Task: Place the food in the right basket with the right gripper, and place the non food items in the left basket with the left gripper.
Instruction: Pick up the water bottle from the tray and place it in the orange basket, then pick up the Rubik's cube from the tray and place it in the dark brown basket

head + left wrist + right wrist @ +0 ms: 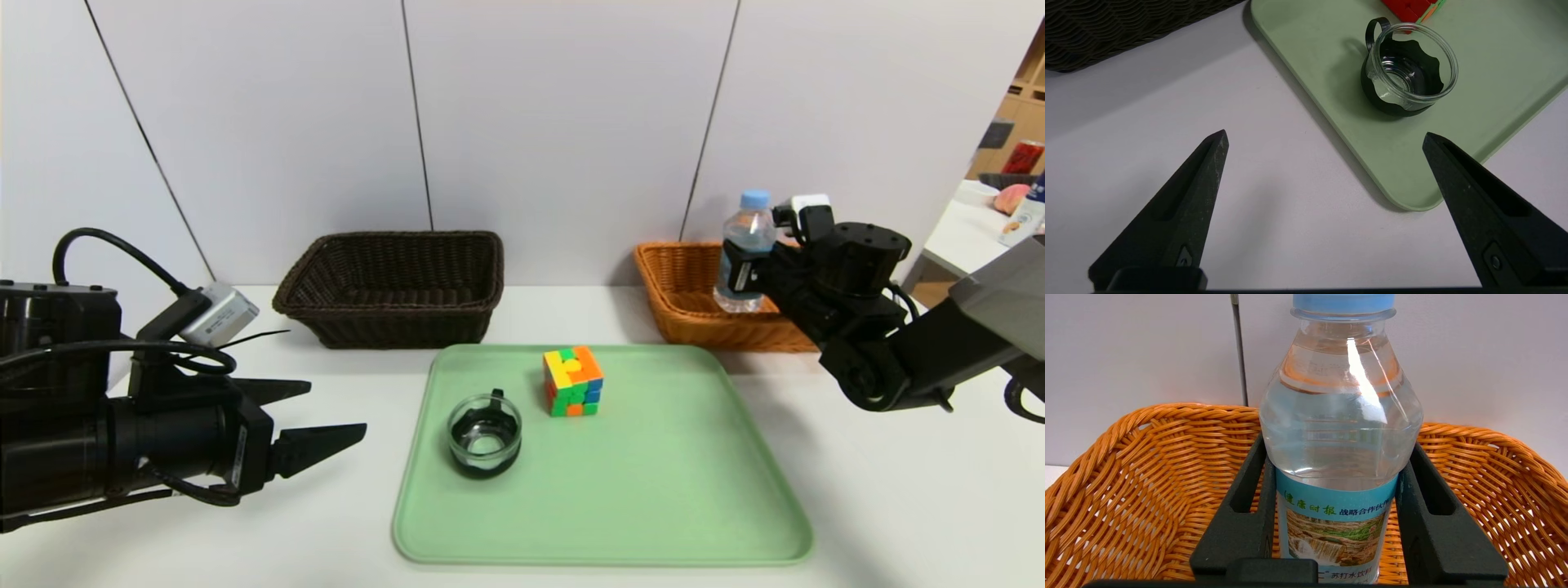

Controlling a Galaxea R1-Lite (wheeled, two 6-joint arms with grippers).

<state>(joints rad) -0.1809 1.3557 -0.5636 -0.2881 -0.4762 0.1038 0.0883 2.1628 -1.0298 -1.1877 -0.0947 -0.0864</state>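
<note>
"Two baskets, you said. Where do they stand?"

"Both at the far edge of the worktop (326,531), before the pale wall (555,122): the dark basket (388,309) on the left, the orange basket (678,327) on the right."

"And the bottle (749,233)?"

"Upright, blue cap on top, its lower part inside the orange basket's rim. Whether its base touches the basket floor, I can't tell."

"Is anything holding it?"

"Yes, the right gripper (1337,457). It reaches in over the orange basket, a finger pressed to either side of the bottle, about where the blue label begins. There's clear liquid inside, and a waterfall picture on the label."

"What about the left gripper (338,406)?"

"Spread wide, with nothing between its fingers. It hangs over the worktop, off the left edge of the tray (637,490) and nearer than the dark basket."

"So what's on the tray?"

"A glass cup (483,457) in a black holder, upright near the left edge, about midway between the far and near corners. Its handle points towards the far edge. Then the puzzle cube (573,384), near the middle of the far edge."

"Touching each other?"

"No, they're apart, with bare green tray between them."
</note>
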